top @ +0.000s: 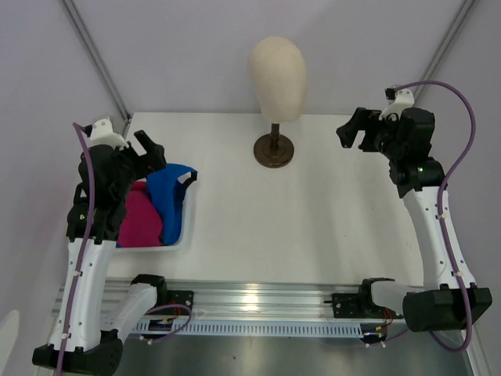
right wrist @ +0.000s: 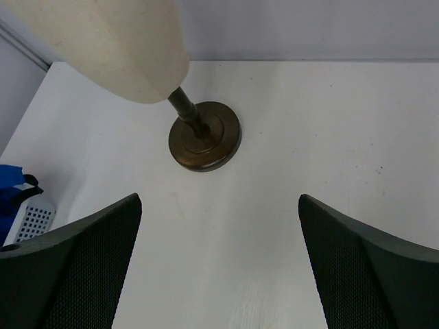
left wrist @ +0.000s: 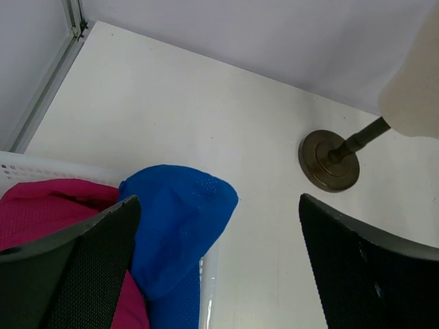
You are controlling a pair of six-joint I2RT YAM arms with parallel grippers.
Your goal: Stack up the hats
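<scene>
On my screens the white tabletop [top: 313, 211] takes up most of the overhead view, with the aluminium rail [top: 266, 301] carrying both arm bases along its near edge. The left arm [top: 86, 258] rises at the left edge and bends over the basket. The right arm [top: 434, 227] reaches up along the right side, its wrist high over the far right of the tabletop.

At the far centre I see the cream mannequin head [top: 277, 69], upright on a thin post above its dark round stand [top: 274, 150].

The white basket [top: 182, 235] sits at the left side of the tabletop, partly hidden under the left arm. The hats are inside it. The blue hat [top: 168, 192] lies at the far right corner, bunched up, with part of it draped over the rim toward the tabletop. The pink hat [top: 139, 219] lies just beside it on the left, touching it and partly under it. I cannot tell whether more hats lie beneath these two.

In the left wrist view, the left fingers [left wrist: 89, 267] are spread wide and hang above the far end of the basket, with the blue and pink fabric below them and nothing held. The right fingers [right wrist: 363, 274] are likewise spread wide and hold nothing. They are in the air, pointed toward the stand and well apart from the basket.
</scene>
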